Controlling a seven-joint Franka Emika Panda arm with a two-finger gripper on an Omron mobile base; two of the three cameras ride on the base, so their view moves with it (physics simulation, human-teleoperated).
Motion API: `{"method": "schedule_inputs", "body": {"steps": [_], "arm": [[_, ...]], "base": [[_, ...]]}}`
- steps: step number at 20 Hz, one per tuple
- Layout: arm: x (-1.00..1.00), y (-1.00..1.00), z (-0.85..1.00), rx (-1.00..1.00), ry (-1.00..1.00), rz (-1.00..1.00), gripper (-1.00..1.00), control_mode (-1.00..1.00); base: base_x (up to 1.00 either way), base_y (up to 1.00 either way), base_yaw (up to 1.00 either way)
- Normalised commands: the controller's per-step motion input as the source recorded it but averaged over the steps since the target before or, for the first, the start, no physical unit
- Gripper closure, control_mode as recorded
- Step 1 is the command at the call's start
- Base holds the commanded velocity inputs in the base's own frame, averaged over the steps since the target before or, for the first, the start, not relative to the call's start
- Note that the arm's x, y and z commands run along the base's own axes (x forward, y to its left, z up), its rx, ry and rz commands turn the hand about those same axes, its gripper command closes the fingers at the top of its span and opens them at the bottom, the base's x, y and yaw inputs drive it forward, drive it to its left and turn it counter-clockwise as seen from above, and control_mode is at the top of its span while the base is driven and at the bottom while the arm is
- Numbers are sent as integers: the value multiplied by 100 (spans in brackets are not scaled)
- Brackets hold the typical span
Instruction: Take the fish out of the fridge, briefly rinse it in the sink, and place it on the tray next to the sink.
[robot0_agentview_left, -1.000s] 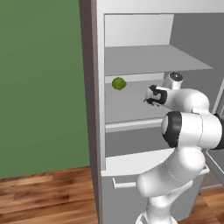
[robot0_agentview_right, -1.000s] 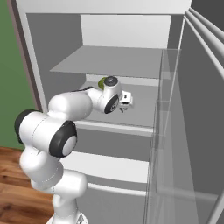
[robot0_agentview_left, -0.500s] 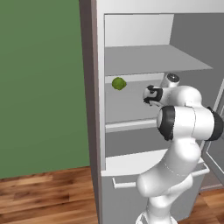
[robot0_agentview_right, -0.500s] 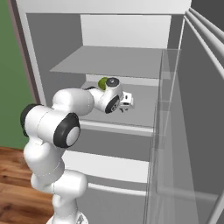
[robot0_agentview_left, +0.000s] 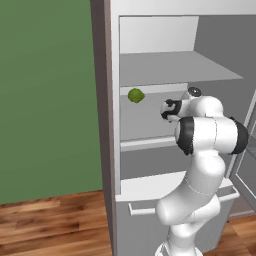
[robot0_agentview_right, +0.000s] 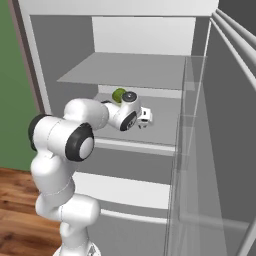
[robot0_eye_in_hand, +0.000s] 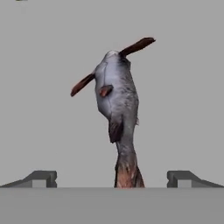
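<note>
Basically step one, nothing finished: fridge is open, arm reaches over its middle shelf near the front edge. Fish lies on that shelf, tail between the wide-open, empty gripper. Grab, rinse, tray remain.

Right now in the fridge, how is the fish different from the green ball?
The fish is long, thin and silvery grey with brown fins, while the green ball is round and one plain colour. In the hand view the fish lies right between the open claw's fingers, whereas the ball sits off to one side of the arm. Both rest on grey fridge shelves.
</note>
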Motion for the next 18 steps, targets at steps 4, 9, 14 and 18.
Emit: {"method": "schedule_inputs", "body": {"steps": [4,9,14,18], "arm": [[25,-3,-11,0,0,0,-100,-100],[19,-12,-16,1,0,0,-100,-100],[12,-24,-7,0,0,0,-100,-100],[15,-19,-5,0,0,0,-100,-100]], "base": [[0,0,0],[0,0,0],[0,0,0],[0,0,0]]}}
